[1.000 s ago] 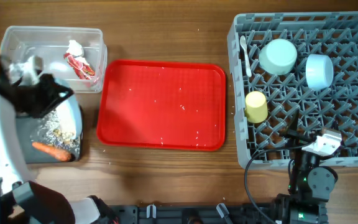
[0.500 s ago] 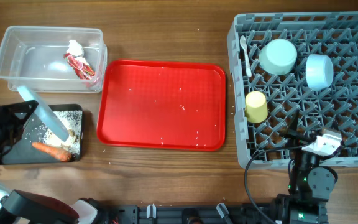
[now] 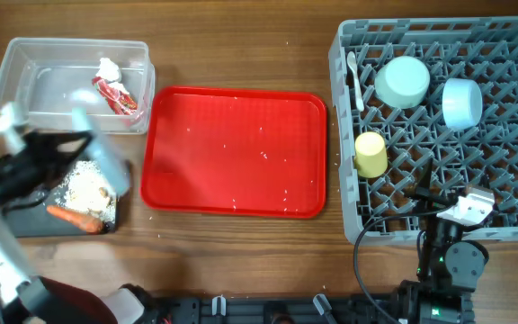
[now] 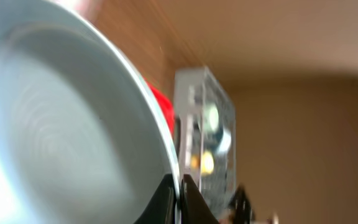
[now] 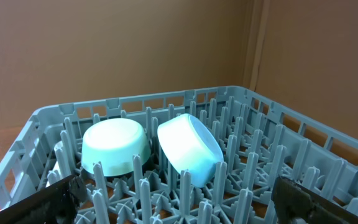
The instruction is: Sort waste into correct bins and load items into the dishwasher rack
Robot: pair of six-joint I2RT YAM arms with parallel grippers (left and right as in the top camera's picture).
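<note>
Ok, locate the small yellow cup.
Overhead view: the small yellow cup sits near the left edge of the grey lattice dishwasher rack, just below the pale mint-blue bowl and white plastic spoon.

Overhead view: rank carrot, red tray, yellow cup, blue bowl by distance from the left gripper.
From the left gripper, holding the plate:
1. carrot, close by in the black tray
2. red tray, to its right
3. yellow cup, left part of the rack
4. blue bowl, farther right in it

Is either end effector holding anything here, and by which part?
The left end effector grips the pale blue plate by its rim; the right end effector holds nothing.
</note>
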